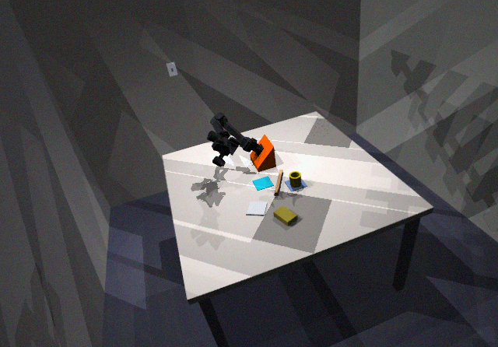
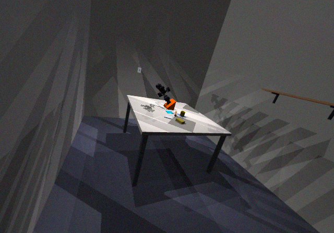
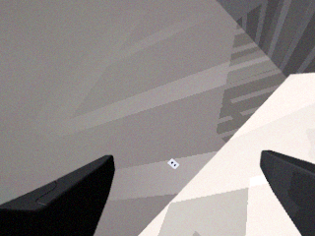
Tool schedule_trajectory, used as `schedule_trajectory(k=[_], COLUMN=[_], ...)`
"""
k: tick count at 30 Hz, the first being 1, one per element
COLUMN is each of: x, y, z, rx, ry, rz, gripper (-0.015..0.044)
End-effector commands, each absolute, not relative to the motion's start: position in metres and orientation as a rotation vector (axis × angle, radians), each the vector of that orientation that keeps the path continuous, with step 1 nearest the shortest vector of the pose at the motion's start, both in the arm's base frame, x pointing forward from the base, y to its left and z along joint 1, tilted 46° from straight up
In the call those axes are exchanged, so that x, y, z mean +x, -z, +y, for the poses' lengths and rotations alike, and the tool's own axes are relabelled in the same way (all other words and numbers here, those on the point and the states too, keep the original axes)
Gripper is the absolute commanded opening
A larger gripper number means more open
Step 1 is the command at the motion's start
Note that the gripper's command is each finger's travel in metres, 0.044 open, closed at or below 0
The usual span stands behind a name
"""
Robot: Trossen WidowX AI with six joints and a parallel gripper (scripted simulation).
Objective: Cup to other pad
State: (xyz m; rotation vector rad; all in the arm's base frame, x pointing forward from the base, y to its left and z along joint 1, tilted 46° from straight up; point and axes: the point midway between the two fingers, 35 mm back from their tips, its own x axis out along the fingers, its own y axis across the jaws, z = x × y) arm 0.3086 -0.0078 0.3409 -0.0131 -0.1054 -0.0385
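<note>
Cup [image 1: 295, 179]: olive-yellow cylinder, sitting upright on the dark blue pad [image 1: 296, 184], well apart from the fingers. Gripper [image 3: 187, 197]: gaping wide, gripping nothing. Wooden stick [image 1: 278, 182] and orange wedge [image 1: 264, 153] are lying between.

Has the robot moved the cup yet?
Not yet. Nothing looks done: the cup sits on the dark blue pad, untouched. The gripper hangs far from it, near the table's back edge, jaws wide apart and holding nothing. Left to do: reach the cup, grab it, carry it level over the stick to the light blue pad, and let go.
</note>
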Motion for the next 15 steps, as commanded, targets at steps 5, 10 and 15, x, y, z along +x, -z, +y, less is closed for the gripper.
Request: schedule_trajectory(k=[5,10,15], x=[0.343,0.376,0.382], y=[-0.298,-0.228,-0.152], z=[0.006,0.031,0.058], rx=[0.169,0.367,0.447], ry=[0.047,0.136,0.319], rz=[0.124,0.441,0.721], gripper=[0.0269,0.0167,0.0167])
